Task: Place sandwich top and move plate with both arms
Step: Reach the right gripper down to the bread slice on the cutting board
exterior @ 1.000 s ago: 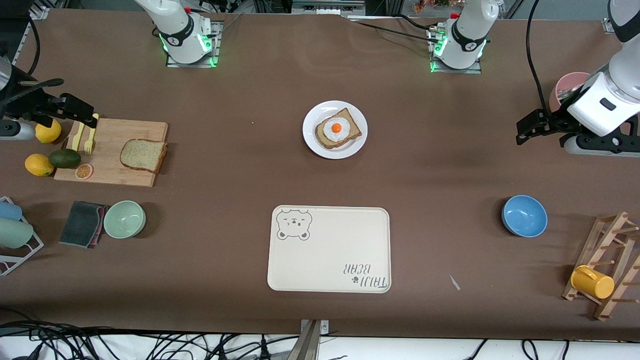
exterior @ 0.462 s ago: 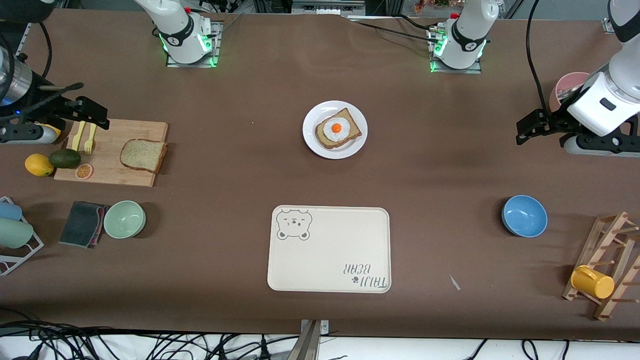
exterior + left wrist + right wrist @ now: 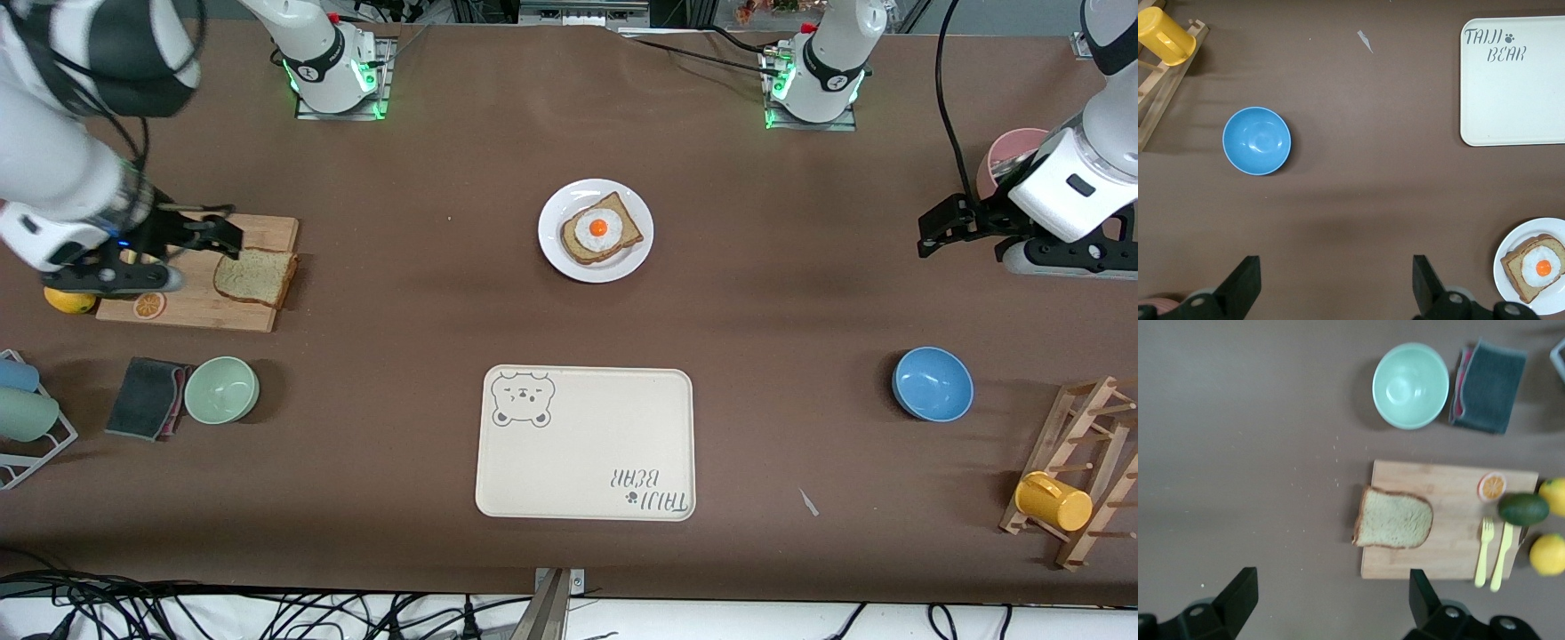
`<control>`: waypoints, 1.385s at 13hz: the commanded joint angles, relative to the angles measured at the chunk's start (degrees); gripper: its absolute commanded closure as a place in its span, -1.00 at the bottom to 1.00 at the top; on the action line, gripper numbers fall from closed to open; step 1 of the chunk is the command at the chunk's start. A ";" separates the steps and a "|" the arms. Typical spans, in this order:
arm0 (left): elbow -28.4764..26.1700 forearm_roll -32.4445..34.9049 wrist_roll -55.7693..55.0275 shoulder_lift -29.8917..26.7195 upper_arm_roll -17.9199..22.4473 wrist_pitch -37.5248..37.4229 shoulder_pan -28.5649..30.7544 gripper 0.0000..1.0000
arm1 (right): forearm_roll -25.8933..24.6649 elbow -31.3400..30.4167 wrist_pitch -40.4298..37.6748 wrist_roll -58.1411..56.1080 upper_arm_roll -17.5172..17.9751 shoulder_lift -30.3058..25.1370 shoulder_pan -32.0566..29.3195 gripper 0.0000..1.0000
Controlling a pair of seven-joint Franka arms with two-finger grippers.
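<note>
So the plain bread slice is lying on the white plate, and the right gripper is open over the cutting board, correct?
Not quite. The plain bread slice lies on the wooden cutting board, not on the white plate; the plate holds only the darker slice with the fried egg. The front view shows this. The rest stands: the right gripper is open over the cutting board.

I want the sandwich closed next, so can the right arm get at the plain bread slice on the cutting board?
Probably yes: the right pincer is open over the cutting board, and nothing covers the sandwich top.
</note>
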 commanded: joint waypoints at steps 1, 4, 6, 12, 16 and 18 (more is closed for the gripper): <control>-0.39 1.74 -0.59 -0.85 -0.49 0.17 0.15 -1.00 | -5.94 -4.76 1.36 10.27 4.91 2.53 -0.61 -1.00; -0.39 1.74 -0.59 -0.85 -0.49 0.26 0.15 -1.00 | -9.98 -5.04 1.28 17.22 7.20 7.26 -0.69 -1.00; -0.39 1.65 -0.58 -0.85 -0.49 0.17 0.15 -1.00 | -14.37 -5.04 1.19 22.77 8.17 10.79 -0.78 -1.00; -0.39 1.65 -0.59 -0.85 -0.58 0.17 0.15 -1.00 | -20.01 -10.14 1.45 31.66 8.27 18.17 -0.95 -0.50; -0.39 1.65 -0.59 -0.85 -0.58 0.17 -0.20 -1.00 | -29.91 -14.61 7.25 43.41 8.44 20.11 -0.87 -0.36; -0.39 1.65 -0.67 -0.85 -0.58 0.17 -0.29 -1.00 | -35.81 -16.19 7.95 47.29 8.44 21.51 -0.87 -0.31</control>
